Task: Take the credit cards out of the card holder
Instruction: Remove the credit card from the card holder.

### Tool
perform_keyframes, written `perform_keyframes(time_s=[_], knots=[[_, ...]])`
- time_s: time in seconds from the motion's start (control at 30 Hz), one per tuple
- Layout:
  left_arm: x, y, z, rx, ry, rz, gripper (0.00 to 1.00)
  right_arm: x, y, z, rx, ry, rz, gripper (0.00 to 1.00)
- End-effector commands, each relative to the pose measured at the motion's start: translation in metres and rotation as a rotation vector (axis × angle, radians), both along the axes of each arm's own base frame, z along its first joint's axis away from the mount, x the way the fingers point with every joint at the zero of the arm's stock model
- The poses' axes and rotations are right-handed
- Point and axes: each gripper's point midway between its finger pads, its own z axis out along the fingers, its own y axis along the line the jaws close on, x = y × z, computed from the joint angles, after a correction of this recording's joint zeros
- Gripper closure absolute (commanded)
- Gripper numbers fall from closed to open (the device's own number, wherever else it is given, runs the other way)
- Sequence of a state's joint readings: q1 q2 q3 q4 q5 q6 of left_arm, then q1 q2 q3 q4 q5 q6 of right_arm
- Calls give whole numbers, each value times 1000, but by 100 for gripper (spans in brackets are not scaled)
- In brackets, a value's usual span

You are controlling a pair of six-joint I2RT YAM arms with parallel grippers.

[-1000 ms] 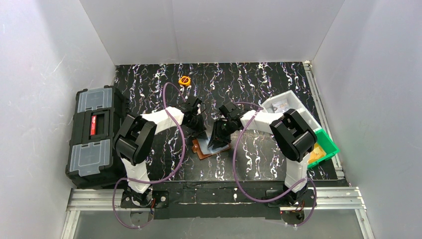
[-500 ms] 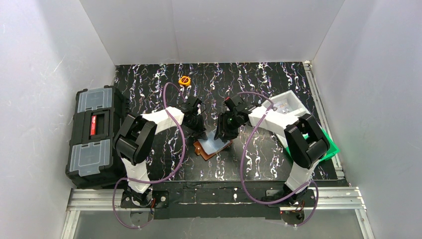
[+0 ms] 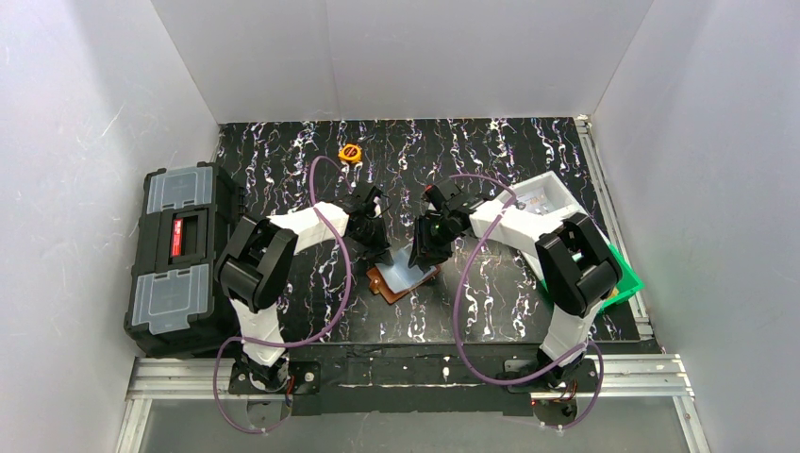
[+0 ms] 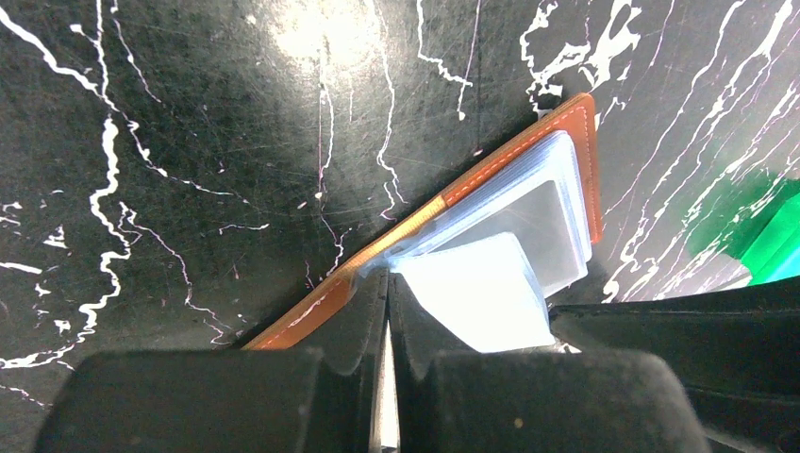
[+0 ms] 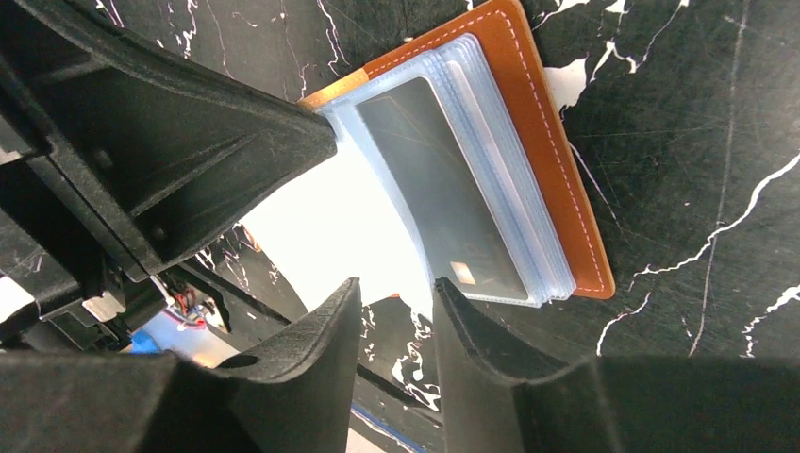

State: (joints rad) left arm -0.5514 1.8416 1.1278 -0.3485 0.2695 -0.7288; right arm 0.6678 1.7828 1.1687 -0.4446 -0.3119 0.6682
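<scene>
The brown leather card holder (image 3: 385, 283) lies open on the black marbled table between my two grippers. Its stack of clear pockets (image 5: 509, 198) holds a grey card with a small orange chip (image 5: 434, 179). One pale pocket leaf (image 4: 472, 293) is lifted off the stack. My left gripper (image 4: 388, 283) is shut, its tips down on the holder's fold (image 4: 415, 222). My right gripper (image 5: 396, 288) is open, its fingers on either side of the lifted leaf's edge (image 5: 340, 217). In the top view the left gripper (image 3: 377, 253) and right gripper (image 3: 425, 250) flank the holder.
A big black toolbox with grey lids (image 3: 179, 260) stands at the left. A small round orange object (image 3: 351, 152) lies at the back. A white tray (image 3: 547, 198) and a green bin (image 3: 618, 278) are at the right.
My right arm's elbow has swung out to the right and its gripper has shifted slightly back. The left arm has not moved.
</scene>
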Motion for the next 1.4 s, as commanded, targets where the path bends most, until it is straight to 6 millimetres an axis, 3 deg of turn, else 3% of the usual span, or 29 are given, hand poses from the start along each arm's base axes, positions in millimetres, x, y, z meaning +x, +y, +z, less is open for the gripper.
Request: perform_keyframes(time_s=[0.0,0.27,0.6,0.7,0.8,0.87,0.9,0.93,1.03,1.1,1.37], knots=[[-7,6,-13,42,34,-35,100,-4,8,-1,46,23,26,60],[2,-5,7,-6,-3,-89,100,-11,2,-6,37,39,6,66],[2,-8,10,-21,-1,-106,100,-11,1,-8,27,41,-1,66],[3,-10,17,-32,-8,-111,100,-12,4,-4,45,45,2,77],[6,-10,34,-39,-36,-111,97,-13,8,5,63,34,4,94],[5,-4,55,-23,-75,-108,87,-16,12,14,74,17,11,97],[0,12,63,36,-93,-92,82,-19,17,19,78,4,23,97],[-9,28,67,75,-102,-78,85,-19,22,21,72,-11,32,97],[-28,50,58,136,-87,-74,100,-21,35,26,60,-30,60,97],[-48,62,32,178,-3,-73,100,-29,51,26,51,-37,99,96],[-45,60,20,186,22,-68,100,-37,69,14,56,-10,139,95]])
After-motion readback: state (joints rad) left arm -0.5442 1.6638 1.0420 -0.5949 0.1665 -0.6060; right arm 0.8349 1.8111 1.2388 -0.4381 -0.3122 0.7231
